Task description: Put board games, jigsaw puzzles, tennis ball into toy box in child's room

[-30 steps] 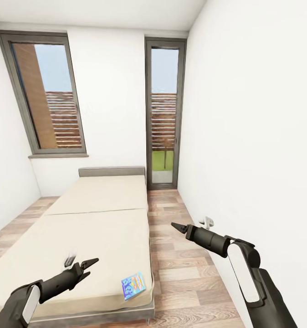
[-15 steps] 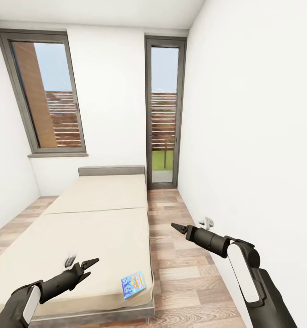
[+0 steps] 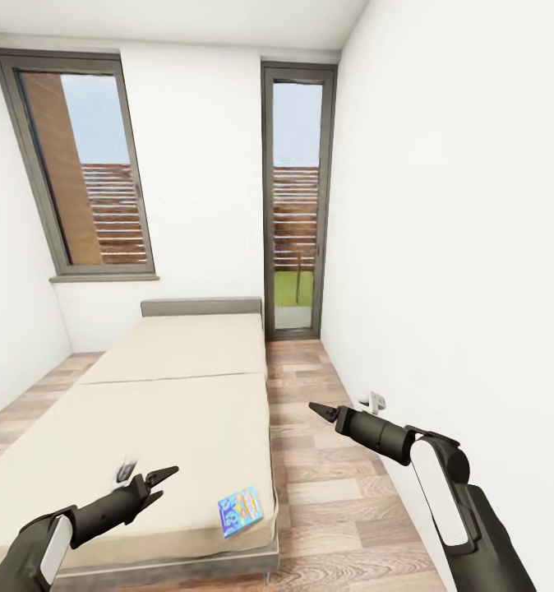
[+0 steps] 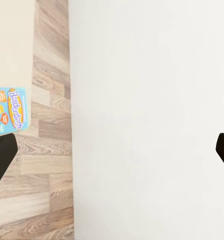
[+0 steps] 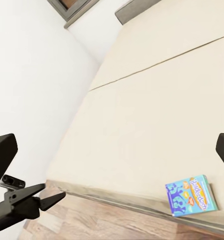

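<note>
Near the foot corner of the beige bed [image 3: 178, 395] lies a flat blue board game [image 3: 241, 512], brightly printed and lettered Balderdash, close to the mattress edge by the wood-plank floor [image 3: 326, 493]. Left gripper [image 3: 155, 477] hovers above the mattress with jaws spread and empty; right gripper [image 3: 320, 409] hangs over the floor, also parted and holding nothing.
</note>
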Motion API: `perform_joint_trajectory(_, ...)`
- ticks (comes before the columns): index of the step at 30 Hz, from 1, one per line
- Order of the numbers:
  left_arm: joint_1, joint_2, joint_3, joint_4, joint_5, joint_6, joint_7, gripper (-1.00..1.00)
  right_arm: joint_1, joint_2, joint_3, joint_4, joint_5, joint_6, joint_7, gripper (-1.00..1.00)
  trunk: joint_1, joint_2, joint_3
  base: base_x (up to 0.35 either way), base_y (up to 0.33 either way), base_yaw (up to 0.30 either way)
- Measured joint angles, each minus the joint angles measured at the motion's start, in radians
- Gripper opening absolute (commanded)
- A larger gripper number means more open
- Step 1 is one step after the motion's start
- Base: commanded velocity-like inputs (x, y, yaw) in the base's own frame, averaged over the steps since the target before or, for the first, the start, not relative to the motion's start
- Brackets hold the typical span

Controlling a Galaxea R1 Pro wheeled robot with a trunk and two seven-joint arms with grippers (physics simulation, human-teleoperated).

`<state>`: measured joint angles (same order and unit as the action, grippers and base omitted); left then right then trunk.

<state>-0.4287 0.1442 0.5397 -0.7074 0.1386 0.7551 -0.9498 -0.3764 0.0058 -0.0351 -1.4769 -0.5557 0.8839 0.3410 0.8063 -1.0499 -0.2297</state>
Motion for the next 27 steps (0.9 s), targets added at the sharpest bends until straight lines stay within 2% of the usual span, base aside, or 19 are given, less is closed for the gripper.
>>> perform_joint_trajectory(9,0.000,0.003,0.001,0.000,0.001,0.003,-0.005,1.00,0.000,0.001,0.000,0.000,0.001,-0.001,-0.001,1.00,0.035,-0.063,-0.028,0.000,0.000,0.000)
perform_joint_trajectory(14,0.000,-0.004,0.000,0.000,-0.001,0.000,0.001,1.00,0.000,0.001,0.001,0.001,-0.001,-0.001,-0.004,1.00,0.054,-0.098,-0.044,0.000,0.000,0.000)
perform_joint_trajectory(16,0.000,-0.014,-0.001,0.000,-0.002,0.000,0.004,1.00,0.000,0.001,0.001,0.001,-0.002,-0.001,-0.009,1.00,0.061,-0.112,-0.050,0.000,0.000,0.000)
perform_joint_trajectory(19,0.000,-0.061,-0.003,0.005,-0.006,0.001,0.008,1.00,0.000,0.001,0.000,0.001,-0.003,-0.001,-0.014,1.00,0.073,-0.133,-0.060,0.000,0.000,0.000)
perform_joint_trajectory(22,0.000,-0.089,-0.004,0.037,-0.009,-0.001,0.029,1.00,0.000,0.001,-0.001,0.001,-0.003,-0.001,-0.014,1.00,0.084,-0.154,-0.069,0.000,0.000,0.000)
perform_joint_trajectory(27,0.000,-0.110,-0.004,0.094,-0.006,-0.001,0.074,1.00,0.000,0.000,-0.003,0.001,-0.008,0.000,-0.015,1.00,0.104,-0.189,-0.085,0.000,0.000,0.000)
